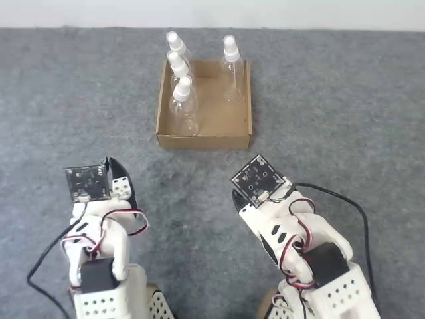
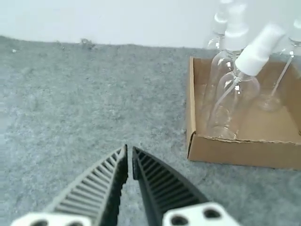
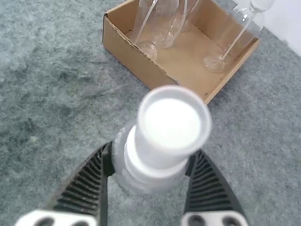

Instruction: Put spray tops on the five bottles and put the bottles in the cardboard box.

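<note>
The right end effector (image 3: 150, 162) is clamped around the neck of a clear round bottle with a white spray top (image 3: 162, 134), above the grey felt-covered bench (image 1: 332, 100) and near the front of the shallow brown cardboard box (image 1: 202, 141), where four matching capped bottles (image 1: 184, 106) stand. The left end effector (image 2: 130, 155) hangs near the bench with its jaws almost together, holding nothing. The bottle looks light, smooth and slippery, possibly glass, so a firm hold just below the collar seems safest.
</note>
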Motion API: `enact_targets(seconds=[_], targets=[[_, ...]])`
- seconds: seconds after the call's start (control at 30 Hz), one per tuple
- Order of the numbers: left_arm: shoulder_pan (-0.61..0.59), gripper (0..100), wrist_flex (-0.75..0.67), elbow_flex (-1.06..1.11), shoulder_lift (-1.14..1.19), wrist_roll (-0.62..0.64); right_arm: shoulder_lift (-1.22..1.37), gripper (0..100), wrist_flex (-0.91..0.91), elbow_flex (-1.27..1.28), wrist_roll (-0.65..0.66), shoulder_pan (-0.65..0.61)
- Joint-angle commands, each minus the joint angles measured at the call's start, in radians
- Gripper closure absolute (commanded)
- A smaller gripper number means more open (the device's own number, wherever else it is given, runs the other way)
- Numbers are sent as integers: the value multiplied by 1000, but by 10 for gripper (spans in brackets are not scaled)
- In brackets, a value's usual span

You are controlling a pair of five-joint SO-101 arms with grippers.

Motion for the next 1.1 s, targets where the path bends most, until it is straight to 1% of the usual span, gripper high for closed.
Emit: enact_targets(seconds=[0.0, 0.13, 0.23, 0.37, 0.43, 0.57, 0.8, 1.07], targets=[[29, 987, -32, 7, -18, -28, 2, 957, 5, -87, 14, 15], [69, 987, -35, 22, -18, -29, 4, 957, 58, -164, 15, 18], [72, 987, -54, 36, -18, -29, 12, 957, 74, -219, 15, 47], [74, 987, -112, 76, -18, -91, 13, 957, 79, -278, 15, 88], [74, 987, -130, 88, -18, -101, 13, 957, 79, -298, 17, 88], [74, 987, -132, 88, -18, -98, 13, 957, 81, -328, 44, 87], [74, 987, -135, 88, -18, -98, 15, 957, 142, -436, 49, 85], [72, 987, -135, 87, -18, -98, 16, 957, 143, -535, 51, 84]])
